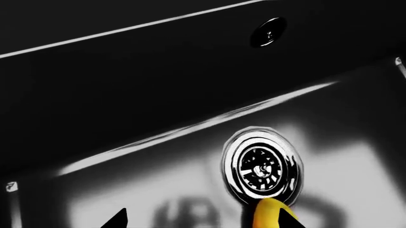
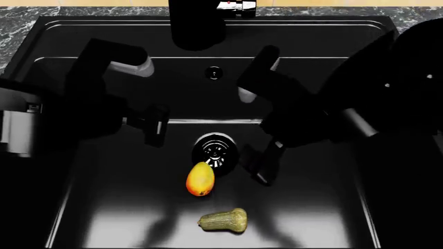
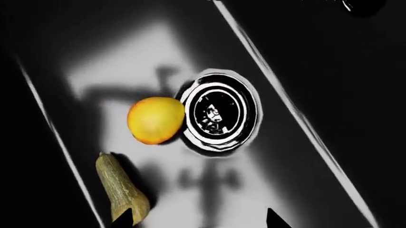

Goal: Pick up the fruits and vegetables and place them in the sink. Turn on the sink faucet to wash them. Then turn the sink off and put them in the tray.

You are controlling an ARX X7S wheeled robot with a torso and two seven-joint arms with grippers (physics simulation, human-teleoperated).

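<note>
The yellow-orange mango [image 2: 200, 179] lies on the floor of the black sink [image 2: 104, 207], just in front of the round metal drain [image 2: 215, 150]. The pale green squash [image 2: 223, 220] lies nearer the front wall. My left gripper [image 2: 153, 127] hangs open over the sink's left half; in the left wrist view the mango [image 1: 269, 214] shows beside one fingertip, not between the jaws [image 1: 203, 223]. My right gripper [image 2: 261, 165] is open just right of the drain, above the floor. Its wrist view shows the mango [image 3: 155, 119], the squash [image 3: 120, 187] and empty jaws [image 3: 199, 221]. The tray is out of view.
The black faucet [image 2: 197, 23] with its chrome-tipped lever [image 2: 235, 5] rises behind the back wall, above the small overflow hole [image 2: 213, 73]. Dark marbled counter [image 2: 21, 21] borders the sink at the back left. Both forearms reach in over the sink's sides.
</note>
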